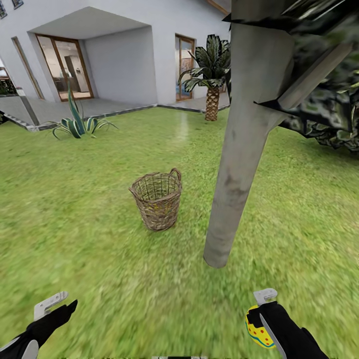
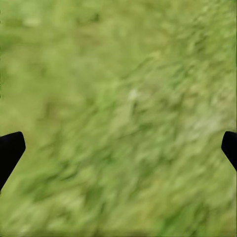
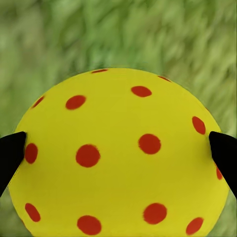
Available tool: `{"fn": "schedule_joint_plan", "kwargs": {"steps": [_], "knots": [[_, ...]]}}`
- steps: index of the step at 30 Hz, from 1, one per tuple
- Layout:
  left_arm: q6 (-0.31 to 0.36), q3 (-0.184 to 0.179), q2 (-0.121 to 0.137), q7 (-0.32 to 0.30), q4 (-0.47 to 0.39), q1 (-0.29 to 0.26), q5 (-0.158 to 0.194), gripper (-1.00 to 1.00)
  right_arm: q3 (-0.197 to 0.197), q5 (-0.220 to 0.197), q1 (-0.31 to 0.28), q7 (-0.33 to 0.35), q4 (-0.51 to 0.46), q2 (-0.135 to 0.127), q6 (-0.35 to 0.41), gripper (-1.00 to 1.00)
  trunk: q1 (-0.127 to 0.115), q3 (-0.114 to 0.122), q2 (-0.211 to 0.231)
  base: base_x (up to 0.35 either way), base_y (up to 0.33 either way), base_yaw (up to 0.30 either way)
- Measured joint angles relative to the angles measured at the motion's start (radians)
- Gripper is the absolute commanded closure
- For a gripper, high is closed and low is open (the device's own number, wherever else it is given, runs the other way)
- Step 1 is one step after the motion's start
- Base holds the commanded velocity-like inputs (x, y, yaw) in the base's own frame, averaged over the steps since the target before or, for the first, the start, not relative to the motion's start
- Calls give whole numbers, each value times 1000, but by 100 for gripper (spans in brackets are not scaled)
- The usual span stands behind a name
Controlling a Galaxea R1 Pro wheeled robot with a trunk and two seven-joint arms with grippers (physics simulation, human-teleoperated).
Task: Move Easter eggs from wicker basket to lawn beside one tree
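A bright green lawn [image 1: 89,234] filled most of the head camera's picture. A round brown wicker basket [image 1: 157,201] stood upright on the grass near the middle, with a small loop handle at its far rim. Its inside could not be made out well enough to tell whether it held anything. Just to the right of the basket, and nearer the camera, a smooth pale grey tree trunk [image 1: 241,149] rose at a slant from the grass, with dark leaf cards spreading off to the upper right.

At the bottom right, the right gripper [image 1: 261,326] held a yellow egg [image 1: 257,330] dotted with red and edged with a blue band, low over the grass a little in front of the foot of the tree. In the right wrist camera, the egg [image 3: 118,158] loomed large and yellow with red dots, and a black fingertip [image 3: 11,154] pressed against each side of it, so the gripper was closed on the egg, with blurred grass behind.

At the bottom left, the left gripper [image 1: 56,306] hung over bare grass. In the left wrist camera its two black fingertips [image 2: 10,150] stood wide apart at the edges, with nothing between them but grass.

Beyond the lawn stood a white house [image 1: 124,45] with glass doors, grey paving [image 1: 65,110], a spiky striped plant [image 1: 77,123] and a small palm [image 1: 212,75].
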Motion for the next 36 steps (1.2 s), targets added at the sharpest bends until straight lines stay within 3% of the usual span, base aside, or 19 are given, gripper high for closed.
{"fn": "schedule_joint_plan", "kwargs": {"steps": [36], "knots": [[0, -1, -2, -1, -11, 0, 2, -100, 0, -1, 0, 0, 0, 0, 0, 100, 16, -139, -8, 0, 0, 0]]}}
